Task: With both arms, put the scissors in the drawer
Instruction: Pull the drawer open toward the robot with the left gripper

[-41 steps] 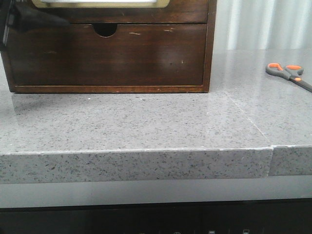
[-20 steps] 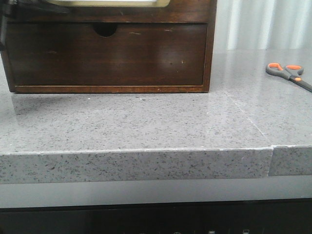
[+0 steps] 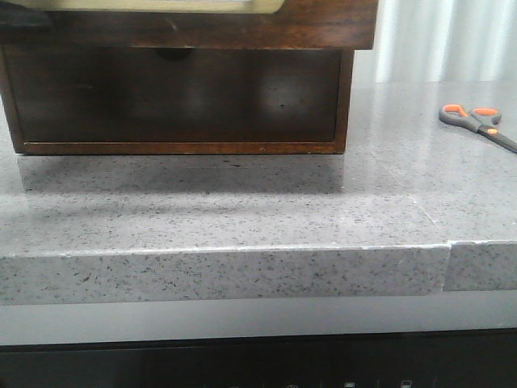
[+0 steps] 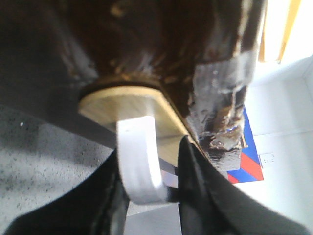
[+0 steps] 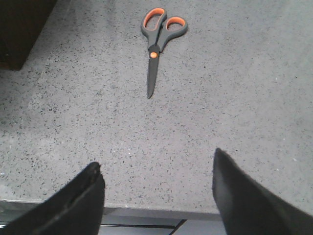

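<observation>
stone worktop (image 3: 242, 218): grey speckled slab carrying everything, with a seam and step near its front edge.

wooden cabinet (image 3: 178, 97): dark brown, at the back left of the worktop. its upper drawer (image 3: 323, 20), fronted by a white panel with a cream rim (image 3: 145, 5), juts forward beyond the cabinet frame and shades the plain lower drawer front (image 3: 178, 93). how far out it stands cannot be judged from the front view.

left gripper (image 4: 166, 191): seen in its wrist view and partly at the top left edge of the front view. its dark fingers (image 4: 195, 181) sit pressed close around a white hooked handle (image 4: 139, 161) mounted on a pale wooden plate (image 4: 127, 105) under the dark wood, so it is pinching the handle.

right gripper (image 5: 156, 191): fingers spread wide and empty, hovering above bare worktop, well apart from its target.

scissors (image 3: 478, 123): lying flat and closed on the worktop, to the right of the cabinet and well clear of it; in the right wrist view (image 5: 157, 44) the handles point away from the gripper and the blades towards it.

likely risks: the handle is narrow, so a skewed pull could slip the fingers off or drag the whole cabinet forward. the scissors lie flat on hard stone, so a shallow grasp may skate them away rather than lift them.
</observation>
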### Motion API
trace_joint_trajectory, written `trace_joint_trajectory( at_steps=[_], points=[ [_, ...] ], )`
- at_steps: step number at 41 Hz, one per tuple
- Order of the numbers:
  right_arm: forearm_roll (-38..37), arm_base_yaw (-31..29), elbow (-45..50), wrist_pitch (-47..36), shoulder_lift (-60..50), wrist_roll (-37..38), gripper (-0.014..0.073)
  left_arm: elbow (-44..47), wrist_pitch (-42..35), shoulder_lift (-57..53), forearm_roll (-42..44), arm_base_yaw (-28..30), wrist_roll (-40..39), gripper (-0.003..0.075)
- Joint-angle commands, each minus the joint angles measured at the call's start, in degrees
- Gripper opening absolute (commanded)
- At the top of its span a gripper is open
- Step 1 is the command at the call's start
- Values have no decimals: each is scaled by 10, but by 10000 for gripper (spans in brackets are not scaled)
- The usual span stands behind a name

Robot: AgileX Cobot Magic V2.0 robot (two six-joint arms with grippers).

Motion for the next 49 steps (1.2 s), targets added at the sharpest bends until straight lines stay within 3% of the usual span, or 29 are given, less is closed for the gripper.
trace_joint_trajectory(
  at_steps=[1, 5, 11, 13, 25, 31, 39, 45, 49],
  points=[
    [-6, -2, -19, -38, 5, -5, 499, -3, 57, -29, -12, -4, 39, 130],
    [-6, -2, -19, -38, 5, -5, 499, -3, 57, -27, -10, -4, 39, 221],
    [-6, -2, -19, -38, 5, -5, 499, -3, 57, -27, -7, -4, 39, 475],
    [-6, -2, -19, -38, 5, -5, 499, -3, 57, -27, -2, -4, 39, 509],
    [-6, -2, -19, -38, 5, -5, 499, -3, 57, -67, 119, -4, 36, 513],
    [-6, -2, -19, -38, 5, -5, 499, -3, 42, -135, 203, -4, -18, 513],
    [-6, -2, -19, -38, 5, -5, 499, -22, 12, -244, 448, -4, -192, 513],
    [-6, -2, -19, -38, 5, -5, 499, -85, 27, -315, 735, -4, -345, 513],
    [-6, -2, -19, -38, 5, -5, 499, -134, 48, -340, 876, -4, -395, 513]
  ],
)
